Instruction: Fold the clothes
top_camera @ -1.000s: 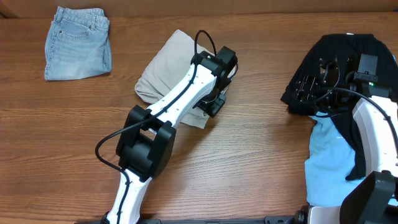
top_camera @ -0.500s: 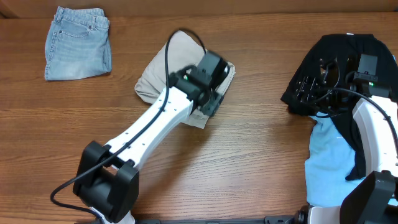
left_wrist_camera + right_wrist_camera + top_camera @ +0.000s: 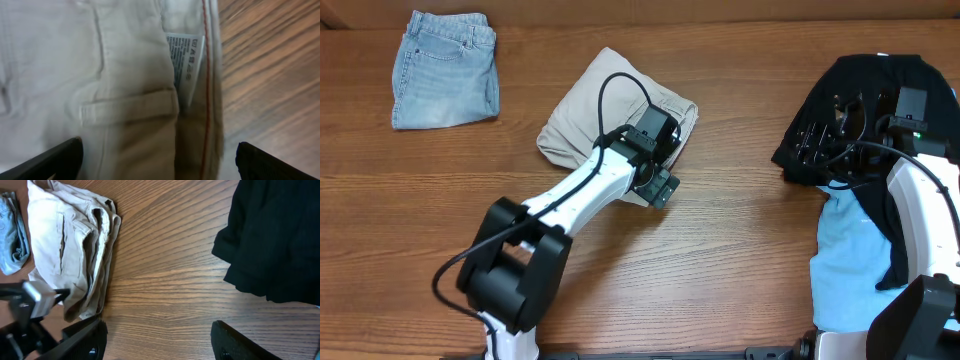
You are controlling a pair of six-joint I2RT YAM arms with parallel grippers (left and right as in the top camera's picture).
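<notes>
Overhead: beige shorts (image 3: pixel 585 110) folded, centre-back of table (image 3: pixel 740 250); left gripper (image 3: pixel 658 180) over their right-front edge; denim shorts (image 3: pixel 445 70) folded at far left corner; right gripper (image 3: pixel 825 135) above black garment (image 3: pixel 865 80) on right side; light-blue cloth (image 3: pixel 850 260) in front of that, partly under right arm.

Left wrist: fingers (image 3: pixel 55 160) spread wide, nothing clamped; waistband, belt loop (image 3: pixel 130 107), care label (image 3: pixel 186 57) beneath.

Right wrist: jaws apart, empty, bare wood between; black garment at right, beige shorts at left.
</notes>
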